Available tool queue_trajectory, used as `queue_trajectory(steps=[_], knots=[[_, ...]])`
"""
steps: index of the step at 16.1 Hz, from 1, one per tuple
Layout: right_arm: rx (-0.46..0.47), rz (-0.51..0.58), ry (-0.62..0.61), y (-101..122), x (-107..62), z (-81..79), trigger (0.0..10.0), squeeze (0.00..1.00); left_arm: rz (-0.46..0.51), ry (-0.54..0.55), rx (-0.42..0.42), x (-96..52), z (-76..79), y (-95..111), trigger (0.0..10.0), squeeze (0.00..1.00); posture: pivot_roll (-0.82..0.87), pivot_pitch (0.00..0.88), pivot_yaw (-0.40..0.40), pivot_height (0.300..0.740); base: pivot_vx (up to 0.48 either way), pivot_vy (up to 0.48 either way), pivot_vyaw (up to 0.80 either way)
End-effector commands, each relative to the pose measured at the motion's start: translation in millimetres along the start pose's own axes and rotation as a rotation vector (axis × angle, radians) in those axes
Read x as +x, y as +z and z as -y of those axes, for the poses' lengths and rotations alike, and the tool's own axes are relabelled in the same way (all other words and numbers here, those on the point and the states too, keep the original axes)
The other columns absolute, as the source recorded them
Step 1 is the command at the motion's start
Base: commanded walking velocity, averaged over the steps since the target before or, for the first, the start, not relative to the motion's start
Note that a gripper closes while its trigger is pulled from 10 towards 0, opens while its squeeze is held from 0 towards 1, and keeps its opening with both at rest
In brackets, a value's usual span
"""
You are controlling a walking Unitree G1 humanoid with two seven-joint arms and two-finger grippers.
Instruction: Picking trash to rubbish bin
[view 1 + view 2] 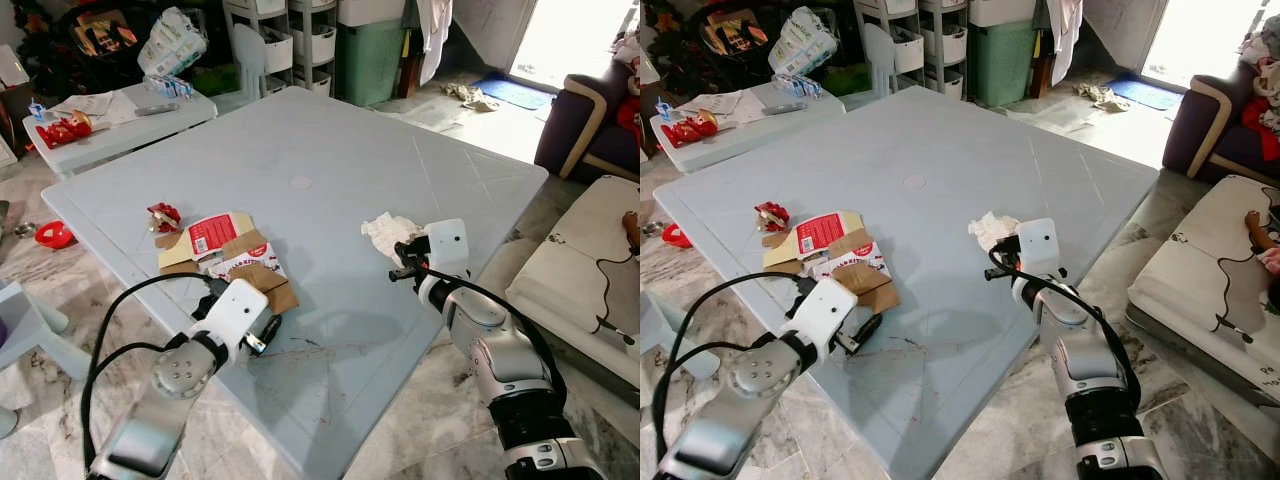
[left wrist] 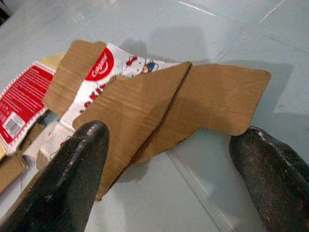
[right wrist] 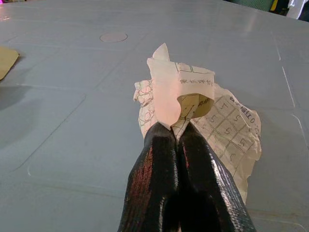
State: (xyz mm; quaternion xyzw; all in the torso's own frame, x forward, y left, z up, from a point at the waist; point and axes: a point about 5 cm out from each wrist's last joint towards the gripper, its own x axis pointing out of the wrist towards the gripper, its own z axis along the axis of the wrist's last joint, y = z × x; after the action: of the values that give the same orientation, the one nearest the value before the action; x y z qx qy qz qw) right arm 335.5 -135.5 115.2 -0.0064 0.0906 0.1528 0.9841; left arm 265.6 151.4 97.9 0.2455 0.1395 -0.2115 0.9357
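Meanwhile, the right gripper (image 3: 176,133) pinches crumpled paper (image 3: 203,111) on the worktop (image 1: 330,140), fingers closed tight; the left gripper (image 2: 169,159), fingers spread wide, straddles flattened cardboard (image 2: 164,104). Lifting likely comes next.

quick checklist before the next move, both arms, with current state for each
1. Right gripper jaws shut on the crumpled paper: ok.
2. Paper lifted off the grey table: not ok, it rests there.
3. Left gripper jaws open around the cardboard: ok.
4. Cardboard gripped: not ok, the jaws are apart.
5. Rubbish bin located: cannot tell.
6. Red wrapper collected: not ok, it lies on the table.
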Motion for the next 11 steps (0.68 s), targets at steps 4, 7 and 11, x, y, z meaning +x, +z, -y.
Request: queue_trajectory(steps=[4,7,11], knots=[[-0.003,0.015,-0.011,5,-1.8,4.0,0.0,0.00,0.013,0.062,0.011,13.1,-3.6,1,10.0,0.00,0.04,0.000,-0.020,0.740,0.000,0.000,0.00],[-0.004,0.017,-0.012,6,-1.6,4.0,0.0,0.00,0.010,0.059,0.007,17.0,-4.0,-2,10.0,0.00,0.04,0.000,-0.020,0.740,0.000,0.000,0.00],[-0.004,0.015,-0.012,5,-2.0,4.2,0.0,0.00,-0.007,0.033,-0.048,15.6,-0.1,-12,0.0,0.00,0.04,0.000,-0.021,0.740,0.000,0.000,0.00]])
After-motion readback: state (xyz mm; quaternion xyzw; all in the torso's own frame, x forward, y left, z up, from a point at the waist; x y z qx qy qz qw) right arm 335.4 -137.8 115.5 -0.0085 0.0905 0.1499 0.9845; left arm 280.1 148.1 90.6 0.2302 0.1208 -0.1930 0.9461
